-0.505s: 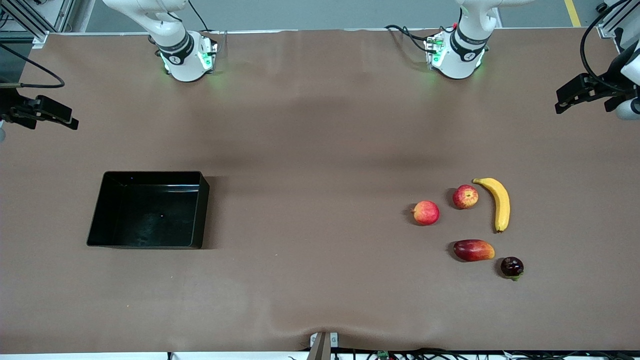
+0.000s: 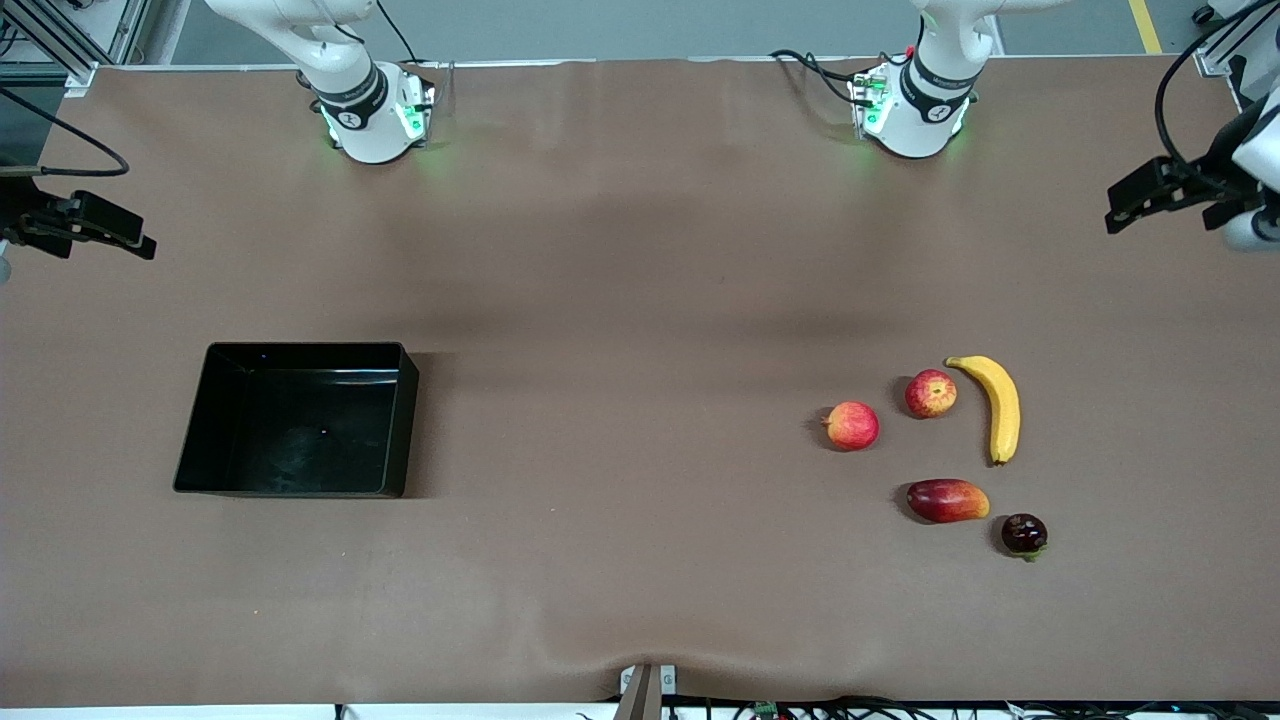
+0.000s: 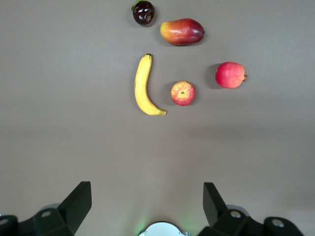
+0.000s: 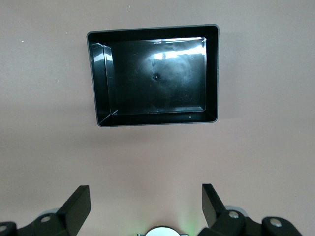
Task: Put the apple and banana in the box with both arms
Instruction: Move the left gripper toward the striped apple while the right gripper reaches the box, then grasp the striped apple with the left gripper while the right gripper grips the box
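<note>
1. only the left gripper point(image 2: 1135, 200) shifted a little, high at the left arm's table end, fingers spread.
2. right gripper point(image 2: 120, 235) waited, spread, at the right arm's end.
3. curved yellow banana point(image 2: 997, 405) lay beside the streaked apple point(image 2: 930, 393), its long axis toward the front camera.
4. glossy black box point(image 2: 190, 450) sat well apart.

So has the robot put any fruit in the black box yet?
Not yet. Nothing is done: the box is empty. Nothing is in hand either: the left gripper and right gripper are both open, up high at the table's two ends. Both jobs are left: the apple and the banana lie side by side on the table among other fruit, toward the left arm's end.
</note>
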### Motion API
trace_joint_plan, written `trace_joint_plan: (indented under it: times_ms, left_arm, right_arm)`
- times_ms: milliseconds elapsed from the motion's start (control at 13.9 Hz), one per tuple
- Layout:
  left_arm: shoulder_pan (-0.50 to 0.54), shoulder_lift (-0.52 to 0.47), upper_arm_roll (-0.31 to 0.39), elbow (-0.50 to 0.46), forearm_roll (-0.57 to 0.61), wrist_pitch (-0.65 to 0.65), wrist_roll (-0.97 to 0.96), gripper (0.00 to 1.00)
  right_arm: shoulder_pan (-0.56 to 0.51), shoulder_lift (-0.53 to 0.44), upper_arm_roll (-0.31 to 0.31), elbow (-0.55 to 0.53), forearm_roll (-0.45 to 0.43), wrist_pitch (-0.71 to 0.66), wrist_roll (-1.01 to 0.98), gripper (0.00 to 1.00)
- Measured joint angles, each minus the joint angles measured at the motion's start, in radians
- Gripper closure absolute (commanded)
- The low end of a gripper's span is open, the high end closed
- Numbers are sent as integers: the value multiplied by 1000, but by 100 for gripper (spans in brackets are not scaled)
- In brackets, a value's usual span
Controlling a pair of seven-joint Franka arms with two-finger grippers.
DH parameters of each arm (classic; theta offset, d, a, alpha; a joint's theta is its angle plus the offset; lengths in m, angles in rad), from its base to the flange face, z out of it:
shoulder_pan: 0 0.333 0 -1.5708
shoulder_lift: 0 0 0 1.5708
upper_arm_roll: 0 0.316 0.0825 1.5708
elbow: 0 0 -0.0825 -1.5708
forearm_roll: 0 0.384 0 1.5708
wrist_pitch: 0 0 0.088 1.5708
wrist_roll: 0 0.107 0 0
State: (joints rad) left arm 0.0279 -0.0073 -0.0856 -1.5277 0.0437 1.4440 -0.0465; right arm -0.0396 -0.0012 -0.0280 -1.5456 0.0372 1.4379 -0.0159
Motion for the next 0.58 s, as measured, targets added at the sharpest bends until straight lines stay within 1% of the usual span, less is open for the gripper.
trace_joint_plan:
  times_ms: [144,288,432,577]
  left_arm:
    - [4,51,3,-27,0,61,0,0]
    - [14,114,7,-76,0,157,0,0]
    - [38,163,9,-155,0,297,0,0]
    - [60,187,10,-258,0,452,0,0]
  right_arm:
    - [-2,1,0,0,-1,-1,0,0]
    - [-12,7,-1,-2,-1,-1,0,0]
    - [-28,24,-1,-8,-1,4,0,0]
    - [-47,52,-1,-26,-1,38,-7,0]
